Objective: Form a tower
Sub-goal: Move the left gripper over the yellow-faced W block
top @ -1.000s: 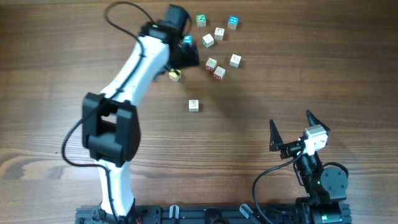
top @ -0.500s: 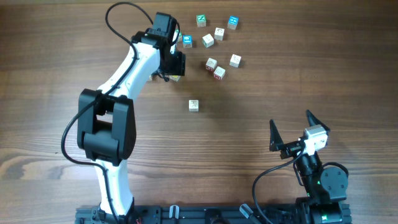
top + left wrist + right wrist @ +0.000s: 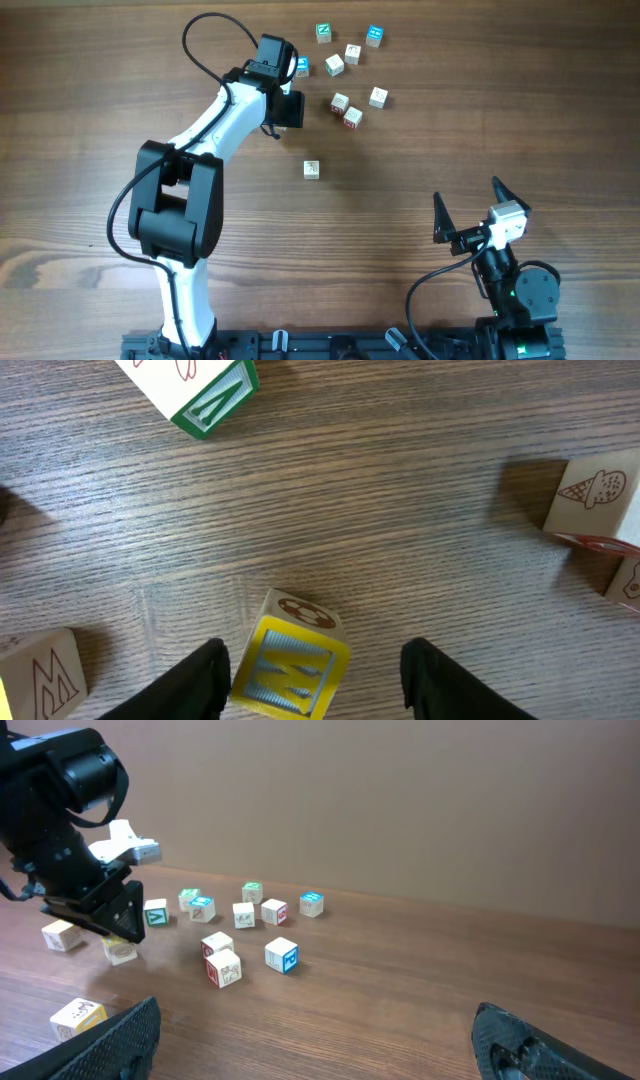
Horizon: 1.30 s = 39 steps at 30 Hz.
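Observation:
No tower is in view; only loose single cubes lie on the table. A yellow letter cube, skewed, sits on the wood between the fingers of my left gripper. The left finger touches its side, while the right finger stands well apart, so the gripper is open. From overhead, my left gripper covers that cube. My right gripper hangs wide open over bare wood at the lower right, also open and unloaded in its own view.
Several loose cubes lie right of the left gripper: a green one, blue ones, pale red-marked ones. A lone pale cube sits nearer the middle. A green-edged cube and an ice-cream cube lie close by.
The left gripper has lowered over the yellow cube, and its jaws have narrowed around it. The right arm has not moved.

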Each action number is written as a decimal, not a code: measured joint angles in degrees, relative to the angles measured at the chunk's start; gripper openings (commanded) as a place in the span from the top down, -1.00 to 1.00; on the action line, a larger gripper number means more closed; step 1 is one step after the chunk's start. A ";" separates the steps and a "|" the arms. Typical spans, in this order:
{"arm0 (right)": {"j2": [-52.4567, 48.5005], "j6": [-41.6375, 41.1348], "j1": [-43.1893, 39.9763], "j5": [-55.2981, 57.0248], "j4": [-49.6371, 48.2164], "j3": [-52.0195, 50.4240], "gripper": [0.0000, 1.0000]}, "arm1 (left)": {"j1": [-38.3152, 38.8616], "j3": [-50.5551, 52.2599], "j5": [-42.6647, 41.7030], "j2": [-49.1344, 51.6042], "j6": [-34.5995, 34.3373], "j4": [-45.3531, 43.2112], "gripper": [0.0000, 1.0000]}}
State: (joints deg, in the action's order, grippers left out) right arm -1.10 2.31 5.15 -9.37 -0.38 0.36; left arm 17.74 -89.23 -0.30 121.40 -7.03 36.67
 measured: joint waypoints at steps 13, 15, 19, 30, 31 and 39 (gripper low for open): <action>0.00 0.00 0.00 0.00 0.00 0.00 -0.99 | 0.00 1.31 0.00 0.22 0.13 -1.33 -0.14; 0.00 0.00 0.00 0.00 0.00 0.00 -0.99 | 0.00 2.14 0.00 0.24 0.15 -1.77 -0.06; 0.00 0.00 0.00 0.00 0.00 0.00 -1.00 | 0.00 2.29 0.00 0.31 0.35 -4.24 0.16; 0.00 0.00 0.00 0.00 0.00 0.00 -1.00 | 0.00 2.29 0.00 0.31 0.37 -2.14 0.03; 0.00 0.00 0.00 0.00 0.00 0.00 -0.99 | 0.00 2.29 0.00 0.31 0.35 -2.43 0.16; 0.00 0.00 0.00 0.02 0.00 0.00 -0.99 | 0.33 2.27 0.00 0.13 0.35 -0.96 0.35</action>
State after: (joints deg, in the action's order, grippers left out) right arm -1.10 2.31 5.15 -9.34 -0.38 0.36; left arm 18.06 -86.96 -0.30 121.54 -6.68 35.70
